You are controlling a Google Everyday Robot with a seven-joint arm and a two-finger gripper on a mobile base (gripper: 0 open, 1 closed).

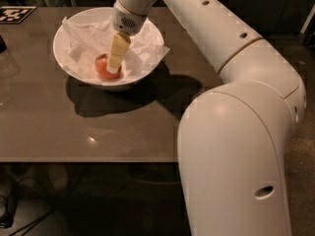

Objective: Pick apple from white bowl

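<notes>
The apple point(102, 66) is small and reddish-orange and lies in the middle of the white bowl point(148, 32), on crumpled white paper. The bowl stands on the brown table at the upper left of the camera view. My gripper point(112, 69) reaches down into the bowl from above and is right at the apple, covering its right side. The white arm runs from the bowl across to the big white body in the right foreground.
The brown table point(98, 132) has its front edge near the middle of the view. A black-and-white marker tag point(14, 14) lies at the far left corner. A dim clear object point(6, 58) stands at the left edge. Cables lie on the floor point(10, 215) below.
</notes>
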